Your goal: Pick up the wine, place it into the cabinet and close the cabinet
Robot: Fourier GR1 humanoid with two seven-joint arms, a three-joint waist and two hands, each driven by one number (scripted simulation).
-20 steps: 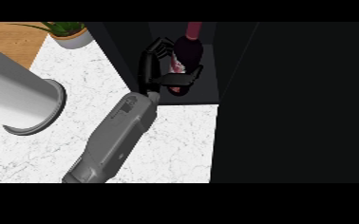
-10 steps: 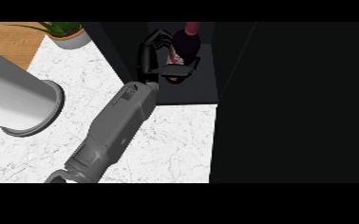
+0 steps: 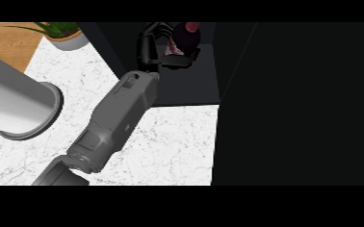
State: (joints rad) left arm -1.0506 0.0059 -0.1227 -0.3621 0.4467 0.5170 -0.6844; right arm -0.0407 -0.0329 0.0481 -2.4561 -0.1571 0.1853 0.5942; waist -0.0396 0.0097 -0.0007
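The wine bottle (image 3: 190, 32) is dark red with a pale label and stands inside the dark open cabinet (image 3: 186, 87) near the view's top. My left hand (image 3: 146, 48) is curled round it from the left, with a finger under its lower part. The grey forearm (image 3: 117, 115) runs up from the lower left across the counter. The cabinet's dark door or side panel (image 3: 298, 101) fills the right half of the view. The bottle's base is hidden by the hand. My right hand does not show.
A large grey metal cylinder (image 3: 21, 106) stands at the left edge on the white marble counter (image 3: 167, 144). A potted plant (image 3: 68, 36) sits at the top left beside a strip of wood surface (image 3: 14, 43).
The hand and bottle have gone further up the view, deeper into the cabinet. The counter and cylinder have slid left in the view.
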